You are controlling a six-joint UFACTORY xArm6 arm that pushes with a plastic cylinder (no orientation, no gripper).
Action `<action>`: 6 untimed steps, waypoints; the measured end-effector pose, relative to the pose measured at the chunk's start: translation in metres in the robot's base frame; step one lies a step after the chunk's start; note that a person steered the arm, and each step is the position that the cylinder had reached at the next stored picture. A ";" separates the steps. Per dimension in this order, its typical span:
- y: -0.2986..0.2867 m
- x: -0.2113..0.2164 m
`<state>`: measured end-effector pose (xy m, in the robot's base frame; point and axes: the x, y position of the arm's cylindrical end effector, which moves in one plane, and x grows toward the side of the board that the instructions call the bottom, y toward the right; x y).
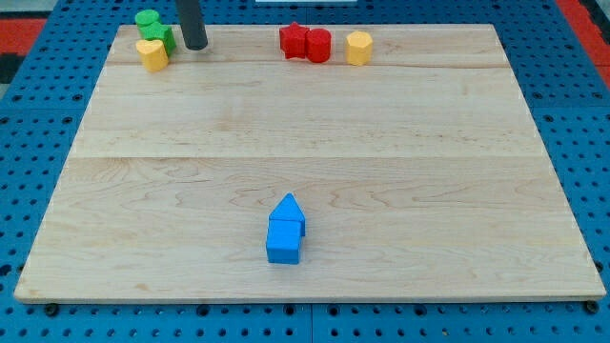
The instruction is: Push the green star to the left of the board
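— Where is the green star?

— The green star point(162, 39) sits far up toward eleven o'clock on the wooden board point(315, 124), near the view's top-left corner. A second green block point(147, 20), rounded in outline, touches it at its eleven o'clock, and a yellow block point(152, 53) presses against it at seven o'clock.

— And the rod?

— My tip point(195, 45) rests on the board just beside the star, at its three o'clock; whether the two touch, I cannot tell. There are no jaws here to be wide or narrow, only the straight dark rod, and it holds nothing.

— What else is on the board?

— Toward one o'clock, along the top edge, a red block of jagged outline point(294, 40) touches a red cylinder point(318, 45), and a yellow block with flat facets point(358, 47) stands near them at their three o'clock. At six o'clock, well apart from the rest, a blue block with a pointed top point(288, 211) touches a blue cube point(283, 242) directly below it.
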<state>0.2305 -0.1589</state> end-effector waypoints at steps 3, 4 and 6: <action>-0.025 -0.005; -0.038 -0.005; -0.013 -0.005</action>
